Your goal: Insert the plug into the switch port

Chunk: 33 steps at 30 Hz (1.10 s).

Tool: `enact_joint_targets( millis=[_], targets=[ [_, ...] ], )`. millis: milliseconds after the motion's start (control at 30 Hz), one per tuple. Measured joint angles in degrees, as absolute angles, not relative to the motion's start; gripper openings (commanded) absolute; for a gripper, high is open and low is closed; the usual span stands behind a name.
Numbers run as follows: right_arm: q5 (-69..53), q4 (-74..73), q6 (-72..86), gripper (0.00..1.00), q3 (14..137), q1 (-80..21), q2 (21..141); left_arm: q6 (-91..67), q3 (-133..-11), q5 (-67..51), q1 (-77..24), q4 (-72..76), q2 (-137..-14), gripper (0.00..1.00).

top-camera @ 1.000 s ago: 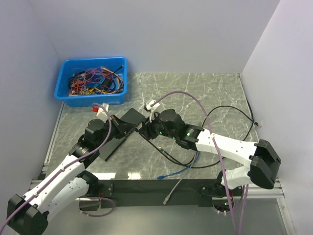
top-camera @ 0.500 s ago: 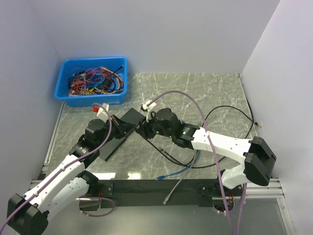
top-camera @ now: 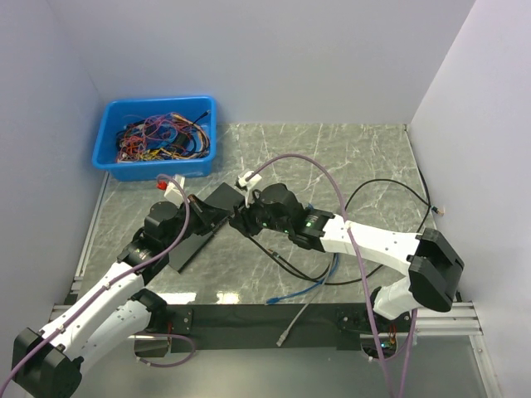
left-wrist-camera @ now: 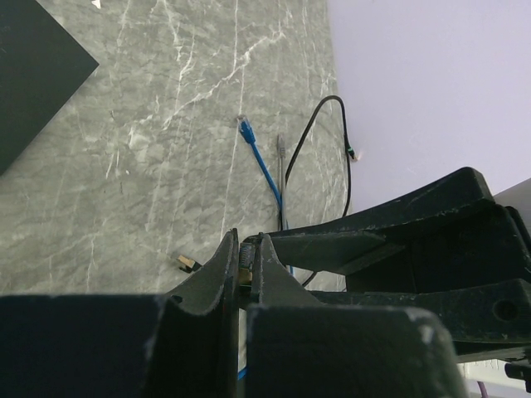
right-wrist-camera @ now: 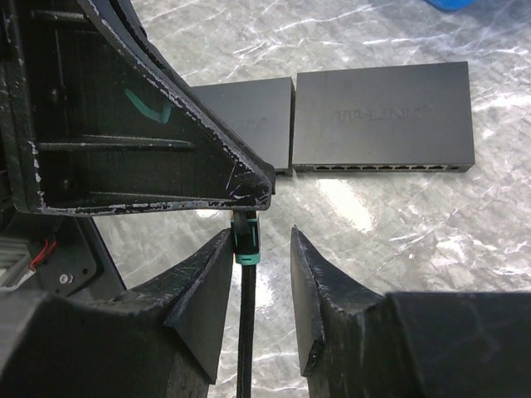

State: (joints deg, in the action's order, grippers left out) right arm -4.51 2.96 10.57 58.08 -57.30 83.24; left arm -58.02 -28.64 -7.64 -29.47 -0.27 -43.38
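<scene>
The plug (right-wrist-camera: 246,236) has a teal boot and a black braided cable (right-wrist-camera: 246,332) running down from it. My left gripper (right-wrist-camera: 249,195) is shut on the plug's front end, and gold contacts show between its fingers (left-wrist-camera: 246,242). My right gripper (right-wrist-camera: 261,232) is open and straddles the boot; its left finger lies against the boot and the right finger stands clear. The black switch (right-wrist-camera: 383,116), its row of ports facing me, lies flat beyond the grippers. In the top view both grippers meet near the table's middle left (top-camera: 228,220).
A second black box (right-wrist-camera: 249,120) lies right beside the switch. A blue bin (top-camera: 158,137) of tangled wires stands at the back left. A blue cable (left-wrist-camera: 261,166), a grey cable (left-wrist-camera: 281,149) and a black cable loop (top-camera: 390,195) lie on the marble.
My right arm has shifted a little left, bringing its gripper up around the plug held by the left gripper. The left arm has stayed still.
</scene>
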Motion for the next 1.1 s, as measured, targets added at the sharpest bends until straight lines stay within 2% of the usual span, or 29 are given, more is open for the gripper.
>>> enact_joint_targets(
  millis=[133, 467, 500, 533, 600, 633, 700, 733, 800, 833, 933, 1100],
  targets=[
    [-4.6, 3.0, 10.6, 0.36, 58.1, -57.4, 83.6, -58.0, -28.6, -7.6, -29.5, -0.3, -43.4, 0.01],
    [-5.1, 3.4, 10.8, 0.11, 58.1, -57.6, 83.7, -58.0, -28.6, -7.4, -29.5, -0.4, -43.4, 0.02],
    [-5.1, 3.4, 10.7, 0.1, 58.1, -57.6, 83.7, -58.0, -28.6, -7.2, -29.5, -0.4, -43.4, 0.06],
    [-5.1, 3.4, 10.8, 0.09, 58.1, -57.6, 83.7, -58.0, -28.6, -7.0, -29.5, -0.4, -43.4, 0.19],
    [-5.2, 3.4, 10.8, 0.03, 58.1, -57.6, 83.7, -57.9, -28.6, -6.4, -29.5, -0.9, -43.3, 0.31],
    [-5.2, 3.4, 10.8, 0.02, 58.1, -57.7, 83.7, -57.8, -28.6, -6.0, -29.6, -1.4, -43.2, 0.46],
    [-5.1, 3.4, 10.8, 0.0, 58.1, -57.7, 83.7, -57.4, -28.7, -4.9, -29.6, -3.0, -42.9, 0.59],
    [-5.1, 3.4, 10.9, 0.0, 58.1, -57.7, 83.7, -57.1, -28.8, -4.1, -29.6, -4.4, -42.6, 0.71],
    [-5.2, 3.8, 11.2, 0.0, 57.6, -57.7, 83.7, -56.4, -28.9, -2.4, -29.6, -6.9, -42.0, 0.8],
    [-5.2, 3.8, 11.4, 0.0, 57.5, -57.7, 83.7, -56.1, -29.1, -1.1, -29.6, -8.5, -41.6, 0.88],
    [-5.2, 4.8, 12.4, 0.0, 55.6, -57.9, 83.7, -55.1, -29.7, 2.9, -29.6, -12.9, -40.5, 0.99],
    [-5.3, 5.1, 14.2, 0.0, 52.1, -58.8, 84.8, -53.1, -30.3, 9.1, -27.6, -18.4, -39.9, 0.99]
  ],
)
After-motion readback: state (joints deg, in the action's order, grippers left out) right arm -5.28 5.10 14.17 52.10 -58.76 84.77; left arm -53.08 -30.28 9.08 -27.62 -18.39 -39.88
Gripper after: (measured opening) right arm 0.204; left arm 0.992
